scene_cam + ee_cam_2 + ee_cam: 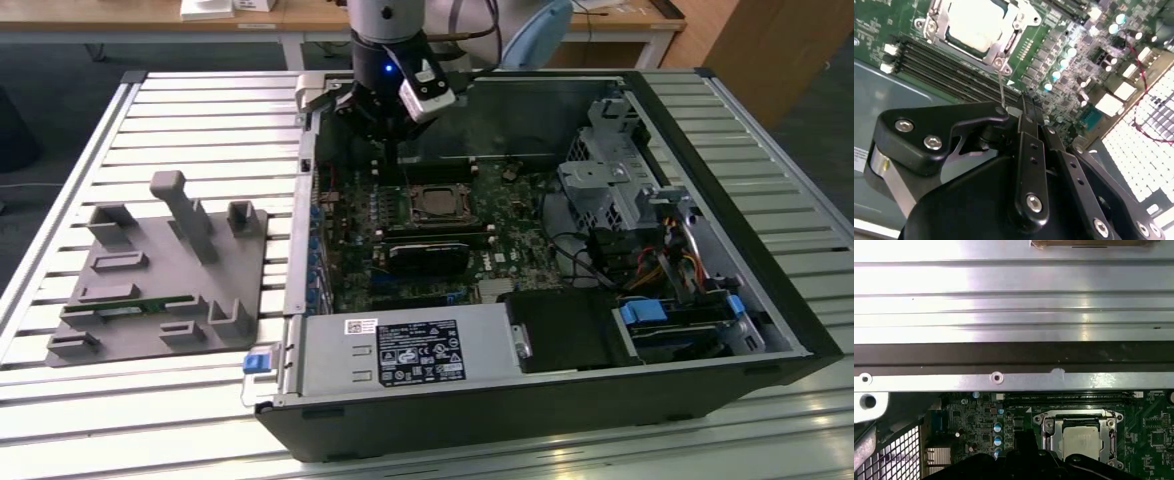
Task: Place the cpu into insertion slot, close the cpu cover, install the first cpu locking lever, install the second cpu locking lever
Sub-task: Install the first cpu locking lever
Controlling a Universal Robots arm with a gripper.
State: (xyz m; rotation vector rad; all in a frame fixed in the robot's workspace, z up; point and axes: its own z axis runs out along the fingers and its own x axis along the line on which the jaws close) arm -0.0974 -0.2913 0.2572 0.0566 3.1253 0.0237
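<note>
Risk: the cpu locking lever [1000, 85] is a thin wire rod standing up from a corner of the cpu cover [1004, 47]. A pinch on so slim a part could slip and let it spring. A pull off its hinge arc could bend it or miss the catch, leaving the cover unclamped. Travelling low could knock the fingers [1026, 145] into the memory slots [949, 65] just beside the socket.

Fingers look clenched on the lever's free end, judged from the second wrist view. Gripper [387, 135] sits upper centre in the exterior view, inside the open computer case [747, 300].

The cpu [435, 206] lies seated in the insertion slot [411, 196] under the lowered cover. In the exterior view it is lower in frame than the fingers, toward the exterior view's right, apart from them and joined only by the lever
</note>
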